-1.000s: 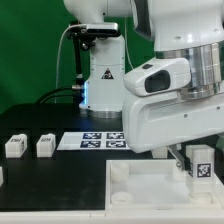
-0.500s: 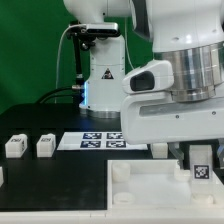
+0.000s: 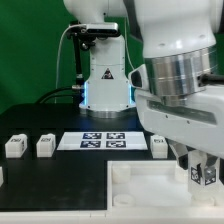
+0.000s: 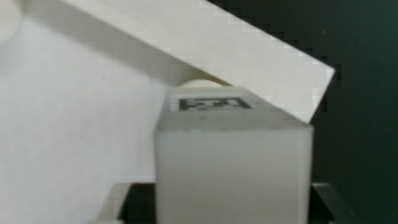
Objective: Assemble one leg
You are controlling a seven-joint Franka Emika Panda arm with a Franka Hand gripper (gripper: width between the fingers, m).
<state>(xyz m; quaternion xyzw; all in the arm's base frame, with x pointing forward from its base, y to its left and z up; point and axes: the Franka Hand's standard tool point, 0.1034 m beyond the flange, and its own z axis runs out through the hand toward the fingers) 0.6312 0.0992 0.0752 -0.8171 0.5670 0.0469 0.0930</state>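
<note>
My gripper (image 3: 204,172) is shut on a white leg (image 3: 205,176) with a marker tag on its face. It holds the leg upright over the near corner of the white tabletop (image 3: 145,188) at the exterior view's right. In the wrist view the leg (image 4: 231,155) fills the middle, its tag in sight, with dark fingers (image 4: 139,202) on both sides and the tabletop (image 4: 71,120) behind it. A round socket edge shows just past the leg's end. Three more legs lie on the table: two (image 3: 14,146) (image 3: 44,146) at the left, one (image 3: 158,147) behind the tabletop.
The marker board (image 3: 100,140) lies flat in front of the robot base (image 3: 105,85). A small white piece (image 3: 1,177) shows at the left edge. The arm's bulky wrist hangs over the right half of the scene.
The wrist has turned and the gripper has kept its height over the tabletop's corner with the leg in it. The leg behind the tabletop has come into view.
</note>
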